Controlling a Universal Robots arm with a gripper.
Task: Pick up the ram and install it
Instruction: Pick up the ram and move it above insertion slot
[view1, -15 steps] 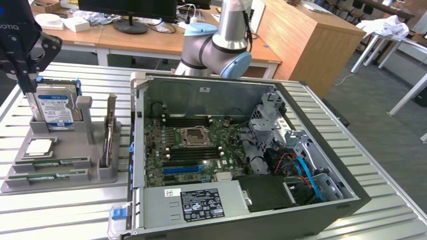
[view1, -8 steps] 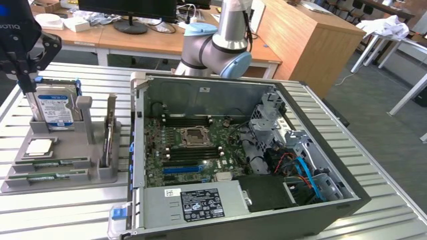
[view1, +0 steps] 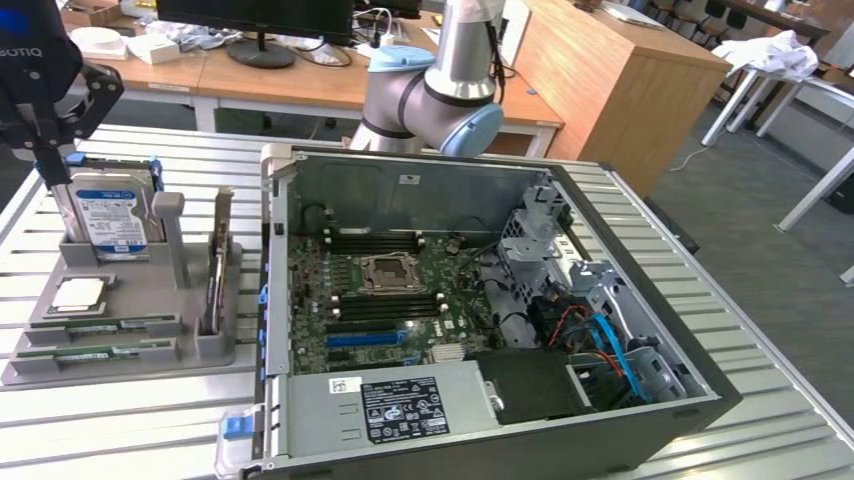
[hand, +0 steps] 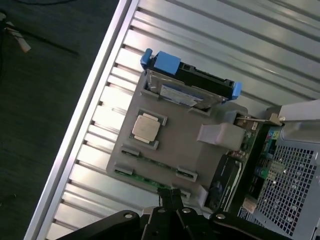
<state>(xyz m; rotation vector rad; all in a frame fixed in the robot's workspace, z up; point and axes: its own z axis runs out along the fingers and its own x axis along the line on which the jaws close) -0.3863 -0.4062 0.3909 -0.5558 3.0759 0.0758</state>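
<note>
Fingers (view1: 54, 150) of the black gripper (view1: 55, 176) were pressed shut with nothing between them. In the exterior view they hung above the hard-drive end of the grey moulded plastic parts holder (view1: 200, 345), clear of the silver hard drive with blue brackets (view1: 110, 215). Two flat green RAM sticks (view1: 100, 324) lay in slots along the holder's near edge, not yet picked up. On the exterior view's right stood the open black computer case (view1: 400, 185) with its green motherboard (view1: 314, 320).

In the wrist view the closed fingertips (hand: 167, 200) met near the holder's RAM sticks (hand: 147, 179) without touching them, and the square silver processor chip (hand: 146, 127) sat beyond. Such a stick was probably light, thin, stiff and fragile, with bare contacts on one long edge. The short ends looked the safest place to pinch it, held square
</note>
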